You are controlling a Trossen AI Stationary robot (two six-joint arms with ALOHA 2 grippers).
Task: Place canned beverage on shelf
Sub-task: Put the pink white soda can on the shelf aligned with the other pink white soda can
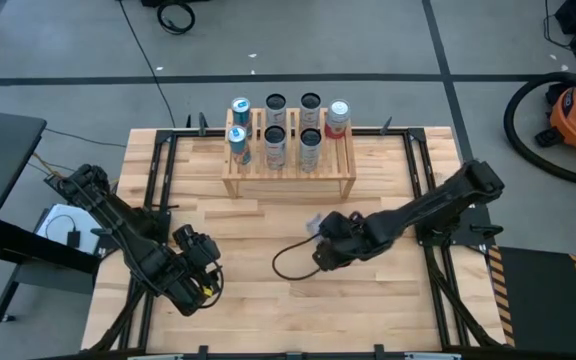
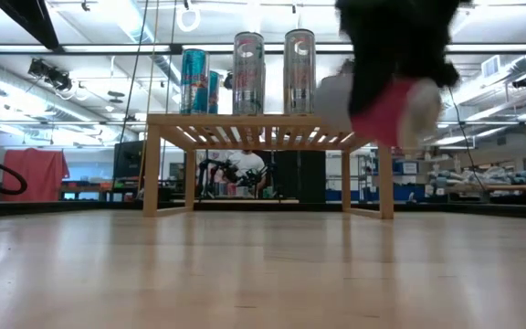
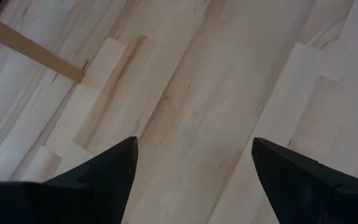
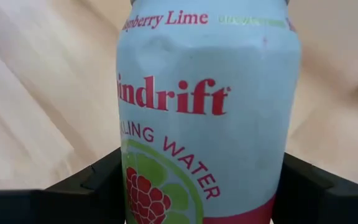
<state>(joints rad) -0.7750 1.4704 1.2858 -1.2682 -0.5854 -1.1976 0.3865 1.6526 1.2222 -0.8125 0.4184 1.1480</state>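
While the right tool [image 4: 201, 186] is closed on a pale sparkling-water can [image 4: 207, 118], its two dark fingers [image 4: 89, 183] press against the can's opposite sides. The can's label carries red lettering, a green ring and a raspberry picture, and there is a shallow dent near its upper rim. From above, this tool [image 1: 326, 240] sits over the middle of the table [image 1: 268, 310], in front of the shelf [image 1: 288, 182] and apart from it, with the can [image 1: 316, 221] showing as a pale patch at its tip. At table height the can [image 2: 391, 110] hangs tilted, clear of the tabletop, with its pink-red band and pale end facing the camera.

The shelf stands at the table's far edge, a slatted light-wood rack with a single flat top. It carries seven cans: two teal ones [image 1: 239, 128] at one end, four silver ones [image 1: 293, 125] in the middle, and a red-and-white one [image 1: 338, 118] at the other end.

The left tool [image 3: 194, 180] waits near the front left part of the table, its fingers spread wide over bare wood and holding nothing. A black cable [image 1: 290, 262] loops from the right tool.
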